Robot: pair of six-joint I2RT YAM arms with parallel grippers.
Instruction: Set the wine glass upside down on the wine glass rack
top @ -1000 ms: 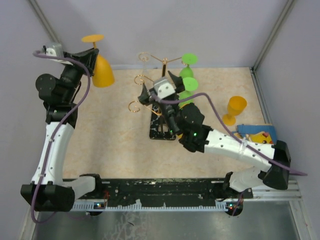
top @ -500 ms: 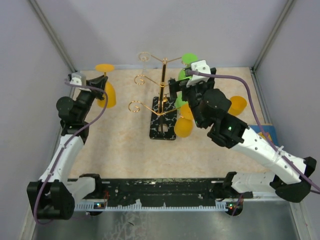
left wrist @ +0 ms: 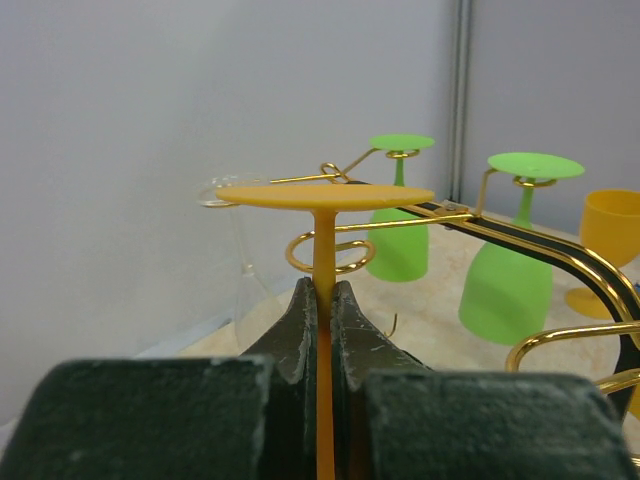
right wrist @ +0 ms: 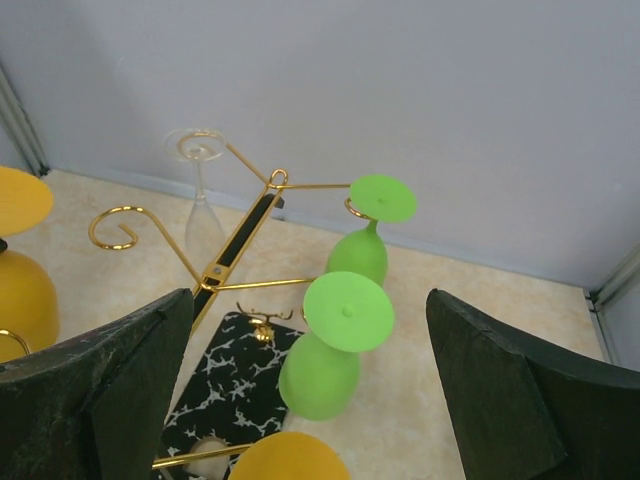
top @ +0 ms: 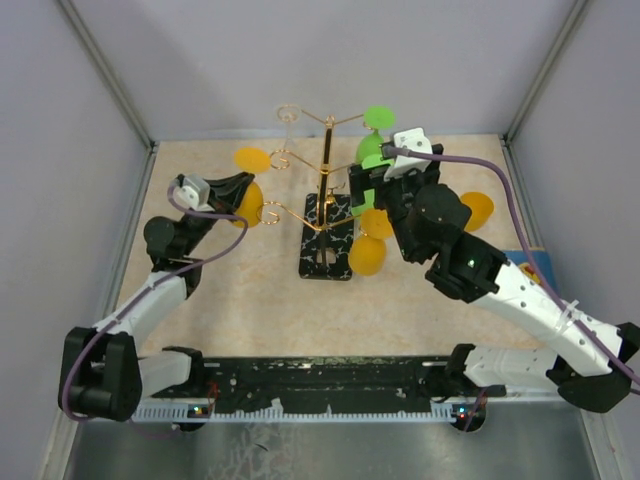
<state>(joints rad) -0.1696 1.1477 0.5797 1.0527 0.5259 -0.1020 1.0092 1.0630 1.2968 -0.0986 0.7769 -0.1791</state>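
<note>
An orange wine glass (top: 247, 200) hangs upside down in my left gripper (top: 236, 192), its foot (left wrist: 325, 194) uppermost. The left fingers are shut on its stem (left wrist: 323, 262). The glass is just left of the gold wine glass rack (top: 325, 175), close to a curled arm end (left wrist: 331, 254). The rack's black veined base (top: 328, 248) stands mid-table. Two green glasses (right wrist: 347, 310) (right wrist: 380, 200), a clear one (right wrist: 200, 190) and an orange one (top: 367, 256) hang on the rack. My right gripper (right wrist: 308, 300) is open above the nearer green glass and holds nothing.
An upright orange glass (top: 479, 209) stands on the table right of the rack, partly behind my right arm. A blue and yellow object (top: 532, 262) lies at the right edge. Grey walls close in the back and both sides.
My left arm has carried the orange glass down and to the right, up to the rack's left arms. My right arm swung from over the rack to its right side, gripper still open.
</note>
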